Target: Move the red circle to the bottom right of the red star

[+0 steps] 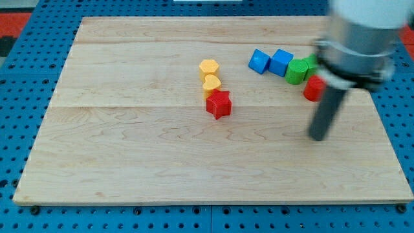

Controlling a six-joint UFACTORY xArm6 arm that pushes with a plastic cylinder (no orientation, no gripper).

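Tool: my tip [318, 137] is resting bare on the board [129, 162], touching no block | Target: red circle [313, 88] is sitting just above the tip toward the view's top, partly hidden by the arm | Goal: red star [218, 104] is lying well apart toward the view's left | Judgement: pushing leftward is requiring the tip on the circle's right side.

You have one camera, set above the near edge of the wooden board [129, 162] and tilted down across it. The whole board fits, with blue pegboard [19, 97] around it. The arm's body [359, 32] looms blurred at the view's top right, close to the lens.
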